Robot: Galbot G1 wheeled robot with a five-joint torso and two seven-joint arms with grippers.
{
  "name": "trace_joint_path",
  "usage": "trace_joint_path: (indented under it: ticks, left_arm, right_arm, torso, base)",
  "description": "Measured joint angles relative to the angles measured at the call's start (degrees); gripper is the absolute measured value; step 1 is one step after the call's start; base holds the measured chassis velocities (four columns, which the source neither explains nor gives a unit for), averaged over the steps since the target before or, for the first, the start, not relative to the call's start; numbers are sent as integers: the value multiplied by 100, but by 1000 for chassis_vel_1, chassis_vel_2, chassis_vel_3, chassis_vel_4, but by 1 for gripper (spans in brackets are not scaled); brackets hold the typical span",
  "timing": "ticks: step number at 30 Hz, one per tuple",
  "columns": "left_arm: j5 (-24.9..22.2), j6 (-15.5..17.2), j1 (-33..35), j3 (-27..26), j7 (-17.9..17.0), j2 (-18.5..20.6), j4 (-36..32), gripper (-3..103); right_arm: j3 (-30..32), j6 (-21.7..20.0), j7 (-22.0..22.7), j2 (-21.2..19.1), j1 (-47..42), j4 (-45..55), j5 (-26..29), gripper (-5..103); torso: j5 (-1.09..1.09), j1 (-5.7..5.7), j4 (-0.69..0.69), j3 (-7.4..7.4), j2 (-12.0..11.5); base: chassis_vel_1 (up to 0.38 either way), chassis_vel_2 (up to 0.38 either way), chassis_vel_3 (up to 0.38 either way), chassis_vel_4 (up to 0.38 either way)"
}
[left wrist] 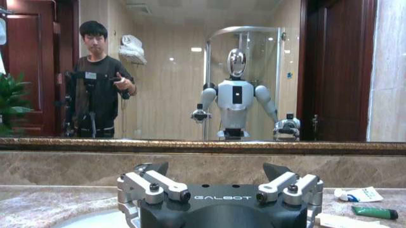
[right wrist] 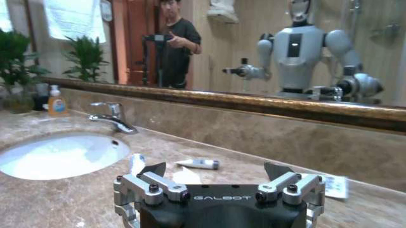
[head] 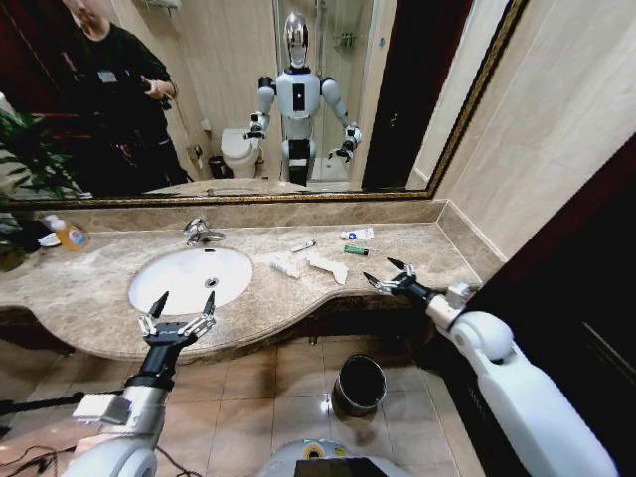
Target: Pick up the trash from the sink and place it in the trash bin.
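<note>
**Both grippers released above the counter; litter lies right of the sink**

We find the bottle (head: 70, 237) of orange liquid at the far left of the marble counter (head: 89, 288), against the back ledge.

The left gripper (head: 182, 307) hangs over the near edge of the counter, just before the sink (head: 189, 278). Its fingers (head: 158, 304) are spread apart and hold nothing. The basin is white and oval, with the chrome tap (head: 202, 233) at its far rim.

Right of the sink, the litter lies on the counter and not in the basin. We note a small white tube (head: 285, 266) nearest the basin, a crumpled paper (head: 328, 266) just beside it, a thin stick-like piece (head: 302, 245) farther back, a white packet (head: 358, 235) near the back ledge, and a green piece (head: 356, 250) just in front of that packet. In the left wrist view the packet (left wrist: 360, 194) and the green piece (left wrist: 374, 212) lie close together on the right.

The trash bin (head: 360, 384) stands on the tiled floor below the counter, near the robot's base and between the two arms.

The right gripper (head: 387, 275) is over the right end of the counter, near the green piece, its fingers apart and empty. In its wrist view a white tube (right wrist: 199, 164) lies just beyond the released fingers (right wrist: 150, 170).
</note>
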Motion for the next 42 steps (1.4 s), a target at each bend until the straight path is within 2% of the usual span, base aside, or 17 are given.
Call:
trace_joint_path:
  ticks: [5, 12, 15, 21, 27, 34, 35, 38, 42]
  left_arm:
    - [0, 0, 0, 0, 0, 0, 0, 100]
    - [0, 0, 0, 0, 0, 0, 0, 100]
    - [0, 0, 0, 0, -1, 0, 0, 100]
    - [0, 0, 0, 0, 0, 0, 0, 100]
    - [0, 0, 0, 0, -1, 0, 0, 100]
    - [0, 0, 0, 0, 0, 0, 0, 100]
    - [0, 0, 0, 0, 0, 0, 0, 100]
    - [0, 0, 0, 0, 0, 0, 0, 100]
    - [0, 0, 0, 0, 0, 0, 0, 100]
  right_arm:
    - [-729, 34, 5, 129, 517, -435, -43, 100]
    - [-1340, -34, 89, 322, 1052, -1023, -88, 100]
    - [-1500, -171, 203, 389, 1280, -1187, -66, 100]
    - [-1977, -760, 772, 530, 1859, -1407, -202, 100]
    - [-2253, -1116, 908, 730, 2233, -1639, -501, 100]
    - [-2384, -1336, 940, 829, 2423, -1854, -697, 103]
    - [-2408, -1468, 960, 850, 2467, -1900, -738, 99]
    - [-2426, -1604, 1019, 871, 2503, -1927, -743, 99]
    - [-2436, -1901, 1151, 910, 2576, -1944, -702, 88]
  torso:
    - [0, 0, 0, 0, 0]
    - [2, 0, 0, 0, 0]
    - [0, 0, 0, 0, 0]
    - [0, 0, 0, 0, 0]
    - [0, 0, 0, 0, 0]
    - [1, 0, 0, 0, 0]
    - [1, 1, 0, 0, 0]
    - [1, 1, -1, 0, 0]
    - [1, 1, 0, 0, 0]
  base:
    - [0, 0, 0, 0]
    - [0, 0, 0, 0]
    - [0, 0, 0, 0]
    - [0, 0, 0, 0]
    - [0, 0, 0, 0]
    - [0, 0, 0, 0]
    - [0, 0, 0, 0]
    - [0, 0, 0, 0]
    - [0, 0, 0, 0]
